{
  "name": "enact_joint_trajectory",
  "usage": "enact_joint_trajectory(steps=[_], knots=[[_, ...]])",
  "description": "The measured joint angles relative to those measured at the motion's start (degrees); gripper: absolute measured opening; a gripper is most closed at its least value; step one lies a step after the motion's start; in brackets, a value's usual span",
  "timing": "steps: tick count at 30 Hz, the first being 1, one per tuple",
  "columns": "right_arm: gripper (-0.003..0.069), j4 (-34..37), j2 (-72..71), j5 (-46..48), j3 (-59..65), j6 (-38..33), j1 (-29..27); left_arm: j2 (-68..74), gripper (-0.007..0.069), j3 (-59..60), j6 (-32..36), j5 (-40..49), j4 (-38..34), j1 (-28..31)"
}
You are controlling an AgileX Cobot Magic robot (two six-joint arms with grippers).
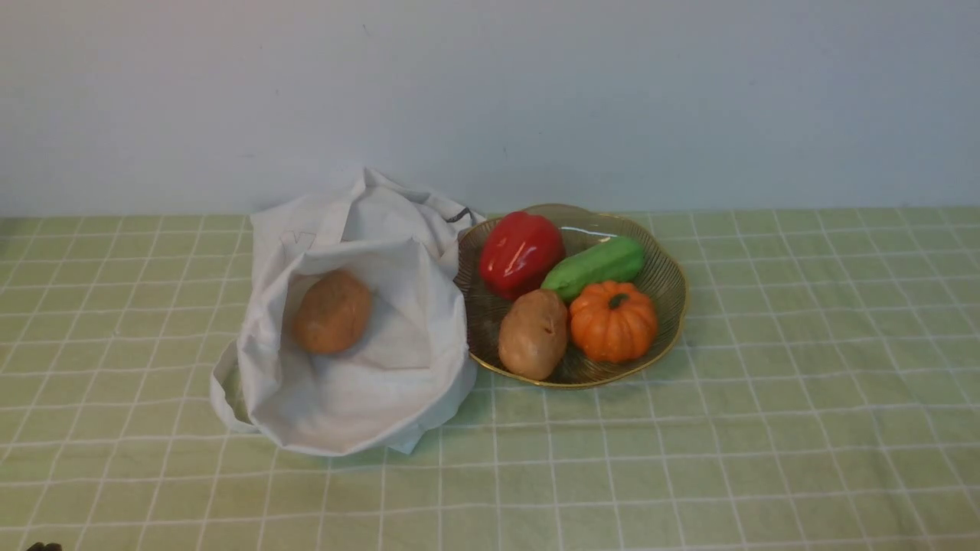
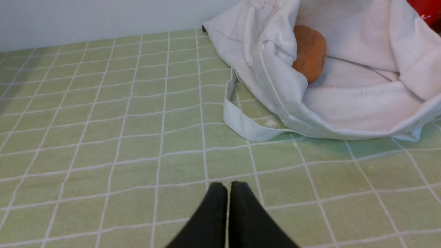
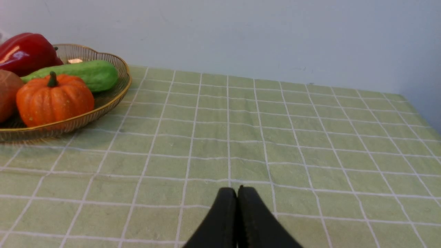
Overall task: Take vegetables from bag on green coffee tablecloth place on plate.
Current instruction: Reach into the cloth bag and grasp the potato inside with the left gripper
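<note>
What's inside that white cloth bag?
One orange-brown potato lies in the open white bag. The cloth folds hide its underside and the bag's deeper corners, so anything there cannot be seen.

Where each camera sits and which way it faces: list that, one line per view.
Front: between the arms, facing forward over the green tablecloth at bag and plate; no arm clearly shows.
Left wrist: low over the cloth, facing the bag and potato; shut left gripper shows.
Right wrist: low, facing plate and pumpkin; shut right gripper shows.
Shared: front and left wrist, bag and potato; front and right wrist, plate and pumpkin.
</note>
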Motion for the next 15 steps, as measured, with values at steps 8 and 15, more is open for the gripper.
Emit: enact_joint_trajectory(steps=[8,15], knots=[[-0.0015,0.00,0.00,0.00,0.00,0.00,0.00,0.00,-0.0004,0.00,-5.36,0.02,-10.22,0.00],[-0.0015,0.00,0.00,0.00,0.00,0.00,0.00,0.00,-0.0004,0.00,-14.12,-1.02,-36.18,0.00]])
